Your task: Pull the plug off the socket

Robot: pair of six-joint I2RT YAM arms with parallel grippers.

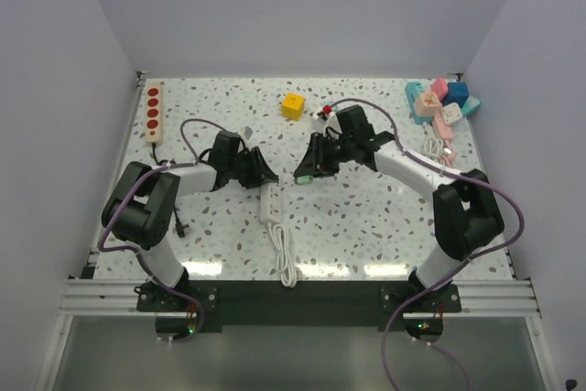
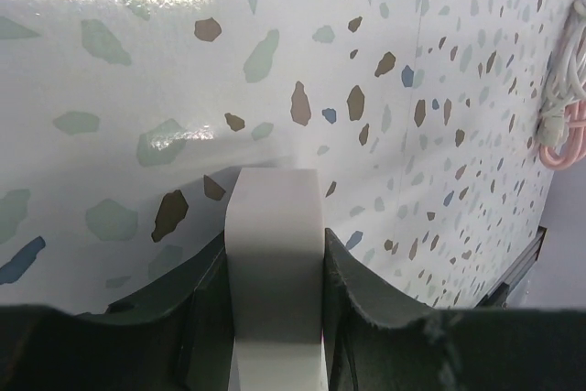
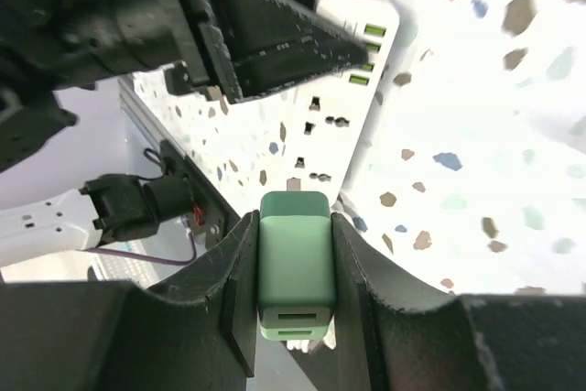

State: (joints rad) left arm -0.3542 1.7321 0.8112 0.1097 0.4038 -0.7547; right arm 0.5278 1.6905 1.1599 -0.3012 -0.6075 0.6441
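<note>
The right claw [image 3: 293, 222] was clamped on the green plug [image 3: 293, 272], holding it up off the white power strip [image 3: 359, 80], apart from its sockets. Opposite it, the left claw [image 2: 275, 267] was closed across one end of the same strip, which lay flat on the speckled counter [image 2: 137, 89].

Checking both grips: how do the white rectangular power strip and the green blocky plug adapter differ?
The white power strip is long and flat; the green plug adapter is short and blocky. The strip lies on the table; the adapter appears apart from its sockets. Both are clamped: strip in the left gripper, adapter in the right gripper.
</note>
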